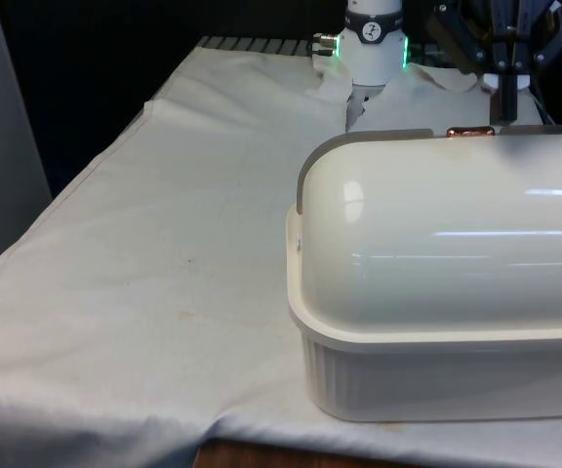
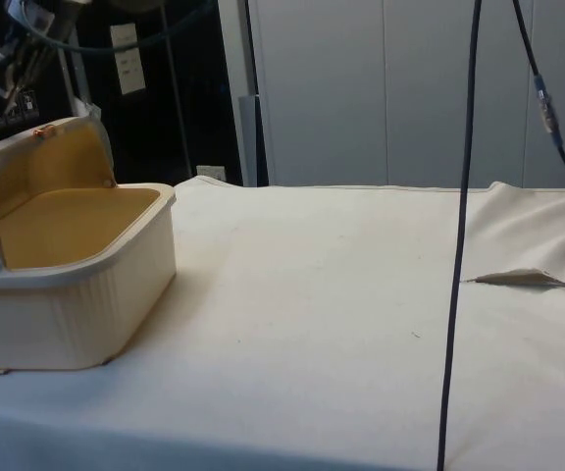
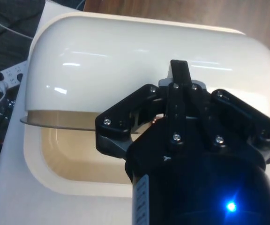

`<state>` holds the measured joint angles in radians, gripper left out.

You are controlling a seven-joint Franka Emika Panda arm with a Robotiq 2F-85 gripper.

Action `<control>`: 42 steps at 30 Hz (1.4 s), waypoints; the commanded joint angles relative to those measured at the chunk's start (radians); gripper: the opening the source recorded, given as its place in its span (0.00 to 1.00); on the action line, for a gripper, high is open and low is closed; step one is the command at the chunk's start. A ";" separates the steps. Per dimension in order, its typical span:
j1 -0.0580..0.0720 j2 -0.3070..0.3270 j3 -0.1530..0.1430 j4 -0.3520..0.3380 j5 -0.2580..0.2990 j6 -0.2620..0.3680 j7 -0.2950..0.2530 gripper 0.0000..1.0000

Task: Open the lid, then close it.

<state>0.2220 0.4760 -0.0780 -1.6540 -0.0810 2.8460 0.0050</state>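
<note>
A cream bread box (image 1: 437, 380) stands on the table with its back to the front camera. Its domed roll lid (image 1: 447, 234) is rolled back, so the side view shows the yellowish inside (image 2: 67, 226) open. A small copper handle (image 1: 469, 131) sits on the lid's raised edge (image 2: 39, 130). My gripper (image 1: 507, 109) hangs just above and behind that edge, close to the handle (image 3: 156, 121). In the wrist view its black fingers (image 3: 178, 77) lie together over the lid's white top (image 3: 125, 51), with nothing seen between them. The side view has the gripper (image 2: 10, 93) above the box's far end.
White cloth (image 1: 164, 244) covers the table to the front view's left of the box. A black cable (image 2: 459, 245) hangs down in the side view. The cloth is rucked up at the side view's right (image 2: 528, 278).
</note>
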 commanded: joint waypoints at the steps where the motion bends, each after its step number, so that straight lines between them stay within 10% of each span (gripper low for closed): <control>1: -0.005 0.001 0.009 -0.002 0.008 -0.003 -0.006 0.00; 42: -0.013 -0.054 -0.005 -0.104 0.004 -0.051 -0.011 0.00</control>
<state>0.2120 0.4270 -0.0870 -1.7510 -0.0810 2.8000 -0.0010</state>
